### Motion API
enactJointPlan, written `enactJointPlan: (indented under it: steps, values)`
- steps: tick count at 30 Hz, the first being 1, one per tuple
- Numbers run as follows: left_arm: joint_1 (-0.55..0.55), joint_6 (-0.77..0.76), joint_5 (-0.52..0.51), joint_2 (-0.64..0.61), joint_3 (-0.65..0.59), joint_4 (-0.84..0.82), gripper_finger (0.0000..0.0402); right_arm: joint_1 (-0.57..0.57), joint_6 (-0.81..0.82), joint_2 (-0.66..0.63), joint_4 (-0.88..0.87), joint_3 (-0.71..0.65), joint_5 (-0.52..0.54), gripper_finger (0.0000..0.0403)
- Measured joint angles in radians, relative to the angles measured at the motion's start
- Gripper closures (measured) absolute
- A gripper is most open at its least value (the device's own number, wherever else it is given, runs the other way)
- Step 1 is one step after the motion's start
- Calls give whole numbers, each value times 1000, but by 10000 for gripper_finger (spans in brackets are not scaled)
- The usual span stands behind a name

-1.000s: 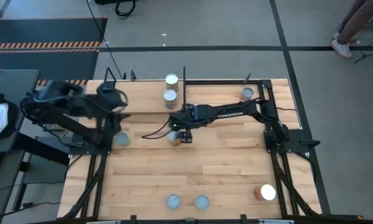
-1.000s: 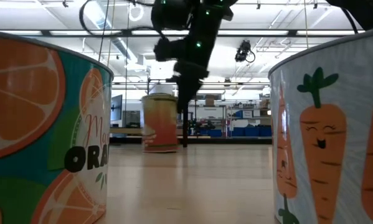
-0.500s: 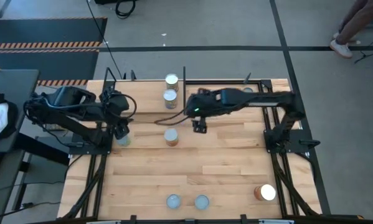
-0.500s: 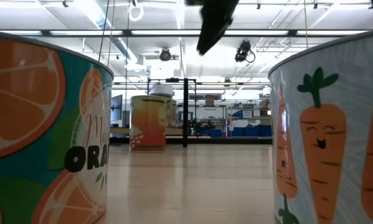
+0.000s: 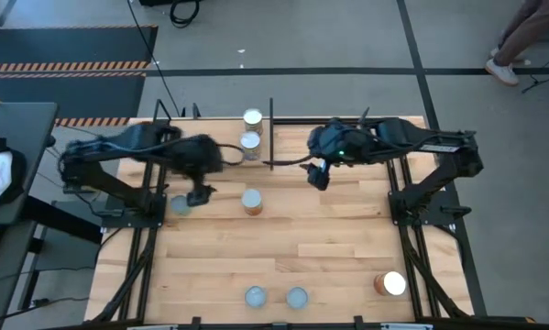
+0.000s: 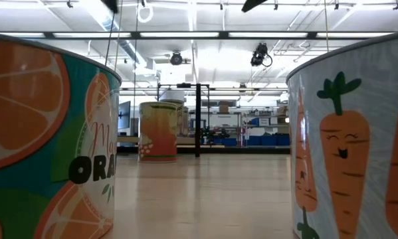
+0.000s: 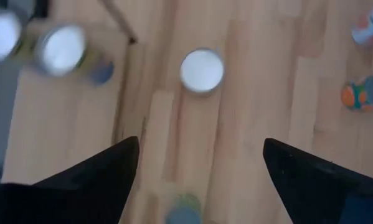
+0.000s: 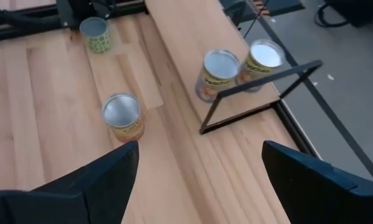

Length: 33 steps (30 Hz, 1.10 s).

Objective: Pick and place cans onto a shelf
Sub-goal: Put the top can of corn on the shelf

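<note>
The bench (image 5: 347,266) carries everything; along its far edge stands the shelf (image 5: 301,137), with two cans (image 5: 251,130) one behind the other on it left of the centre post.

My left end effector (image 5: 198,194) hovers over the left part of the bench, fingers spread wide and holding nothing. A lone can (image 5: 252,202) stands just to its right, and a blue-grey can (image 5: 179,205) just to its left.

My right end effector (image 5: 317,176) hangs over the bench, right of the post, also wide and empty. The lone can is near it, to its left and nearer.

Two cans (image 5: 274,297) sit at the near edge; an orange can (image 5: 389,284) sits near right.
</note>
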Motion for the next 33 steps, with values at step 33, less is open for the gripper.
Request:
enactJointPlan:
  steps: [33]
  values:
    - [3, 537, -29, 577, 0, 144, 49, 173, 137, -23, -224, 0, 89, 54]
